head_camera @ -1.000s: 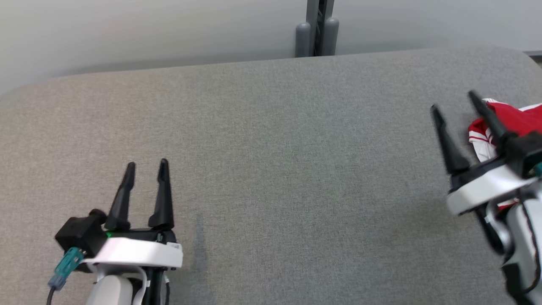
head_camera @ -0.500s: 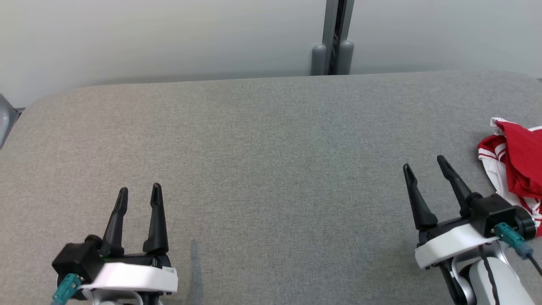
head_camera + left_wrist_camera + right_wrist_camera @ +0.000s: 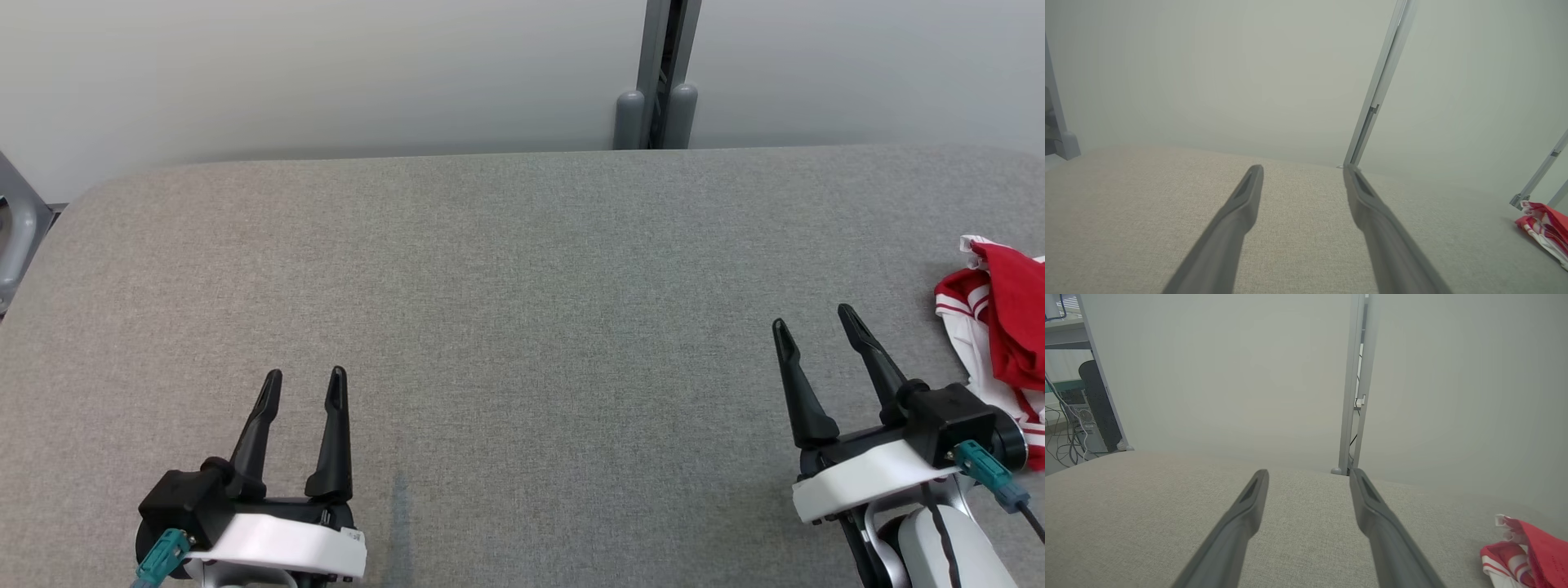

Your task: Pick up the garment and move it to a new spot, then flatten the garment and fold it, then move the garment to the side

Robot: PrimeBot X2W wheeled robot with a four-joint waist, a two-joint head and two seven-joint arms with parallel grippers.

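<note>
Your garment (image 3: pixel 1000 318) lies bunched at the 3 o'clock edge of the table (image 3: pixel 522 269), just beside the right gripper (image 3: pixel 812 317). Expect light, limp red-and-white cloth, so pinch a raised fold near its striped hem. That gripper and the left gripper (image 3: pixel 304 374) stand wide open, empty. No lettering is readable

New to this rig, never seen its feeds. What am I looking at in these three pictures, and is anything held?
It is a two-armed robot at a grey padded table. The head picture looks down from its head camera: the left gripper sits lower left and the right gripper lower right, each with two dark fingers. The other two pictures come from a camera on each wrist, looking along that arm's own fingers. A crumpled red and white garment lies on the table's right side, beside the right gripper. Both grippers are open and hold nothing.
</note>
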